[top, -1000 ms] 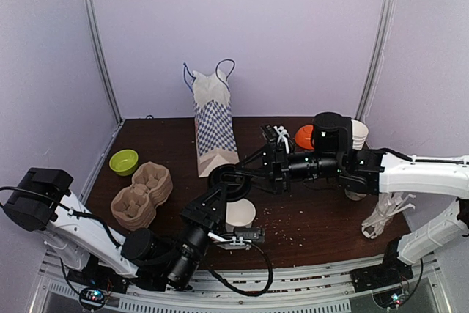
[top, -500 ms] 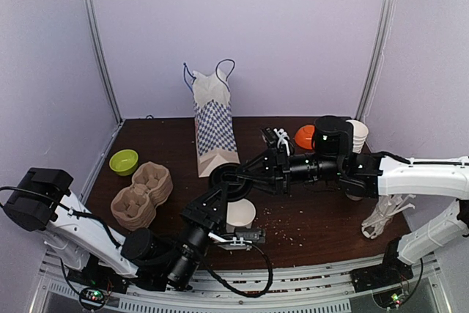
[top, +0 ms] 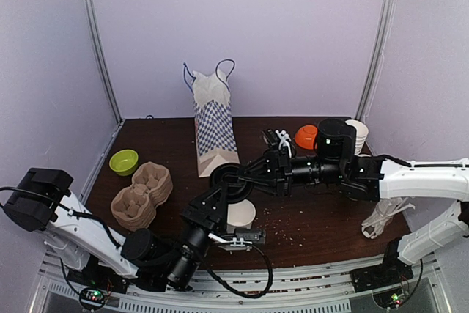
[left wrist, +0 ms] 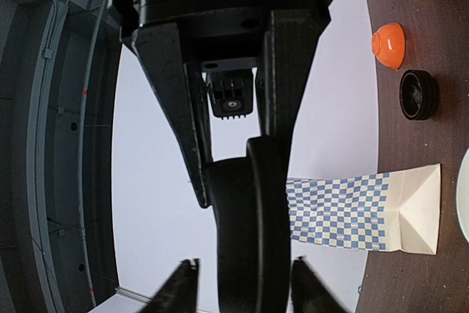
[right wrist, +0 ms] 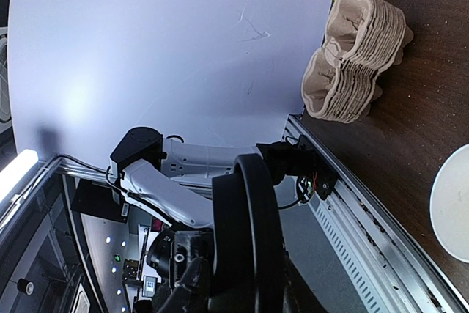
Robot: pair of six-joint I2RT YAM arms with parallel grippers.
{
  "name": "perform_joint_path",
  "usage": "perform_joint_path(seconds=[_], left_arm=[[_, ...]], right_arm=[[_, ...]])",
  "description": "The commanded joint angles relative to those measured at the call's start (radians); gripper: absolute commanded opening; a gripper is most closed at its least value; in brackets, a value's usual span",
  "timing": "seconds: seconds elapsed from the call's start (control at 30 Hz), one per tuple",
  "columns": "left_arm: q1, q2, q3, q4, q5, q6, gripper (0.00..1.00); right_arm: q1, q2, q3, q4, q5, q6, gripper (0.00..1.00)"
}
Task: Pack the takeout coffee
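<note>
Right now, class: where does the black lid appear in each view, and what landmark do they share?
Top external: lid centre, by the cup.
Left wrist: lid lower centre; cup at right edge.
Right wrist: lid bottom centre; cup at right edge.
Shared landmark: the cup.

The black lid (top: 222, 182) in mid-frame looked like smooth, faintly glossy plastic, the white cup (top: 239, 215) below it matt paper. At left, the stacked carriers (top: 143, 194) were rough brown pulp on a dark wood-grain tabletop (top: 315, 218).
</note>
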Motion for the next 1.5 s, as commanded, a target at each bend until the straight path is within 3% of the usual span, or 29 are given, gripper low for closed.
perform_joint_path(seconds=[0.0,0.07,0.3,0.47,0.7,0.8,0.83,0.87,0.9,0.93,0.97,1.0,1.1,1.2,1.27,1.47], left_arm=[[-0.003,-0.018,0.023,0.299,-0.023,0.067,0.65],[-0.004,-0.026,0.021,0.299,-0.038,0.060,0.75],[-0.015,-0.075,-0.004,0.299,-0.126,-0.001,0.98],[-0.016,-0.177,-0.059,0.299,-0.243,-0.117,0.98],[-0.002,-0.309,-0.020,0.196,-0.381,-0.424,0.98],[-0.002,-0.359,0.011,0.068,-0.371,-0.570,0.98],[0.002,-0.377,0.021,-0.041,-0.357,-0.655,0.98],[0.009,-0.399,0.040,-0.209,-0.337,-0.834,0.98],[0.022,-0.431,0.068,-0.486,-0.301,-1.046,0.98],[0.048,-0.462,0.140,-0.865,-0.233,-1.391,0.98],[0.099,-0.484,0.254,-1.344,-0.095,-1.746,0.98],[0.178,-0.492,0.334,-1.560,0.009,-1.941,0.98],[0.328,-0.546,0.363,-1.595,0.222,-2.011,0.98],[0.472,-0.543,0.453,-1.776,0.525,-2.278,0.98],[0.504,-0.546,0.438,-1.779,0.723,-2.378,0.98],[0.512,-0.537,0.250,-1.635,1.031,-2.709,0.98]], right_arm=[[0.002,-0.047,-0.011,0.022,0.039,-0.022,0.17],[-0.002,-0.058,-0.014,0.017,0.057,-0.027,0.17],[-0.058,-0.126,-0.034,-0.051,0.158,-0.071,0.17],[-0.150,-0.186,-0.026,-0.195,0.190,-0.175,0.17],[-0.197,-0.172,0.027,-0.380,0.194,-0.377,0.17],[-0.197,-0.149,0.033,-0.402,0.181,-0.423,0.17],[-0.197,-0.145,0.033,-0.406,0.183,-0.432,0.17],[-0.196,-0.142,0.030,-0.407,0.187,-0.441,0.17],[-0.197,-0.140,0.029,-0.407,0.194,-0.447,0.17],[-0.197,-0.137,0.029,-0.409,0.199,-0.453,0.17],[-0.197,-0.135,0.029,-0.413,0.201,-0.460,0.17],[-0.197,-0.133,0.028,-0.414,0.203,-0.466,0.17],[-0.197,-0.129,0.020,-0.402,0.176,-0.476,0.17],[-0.190,-0.126,-0.008,-0.363,0.114,-0.461,0.17],[-0.175,-0.123,-0.027,-0.332,0.080,-0.450,0.17],[-0.093,-0.076,-0.048,-0.267,0.054,-0.387,0.18]])
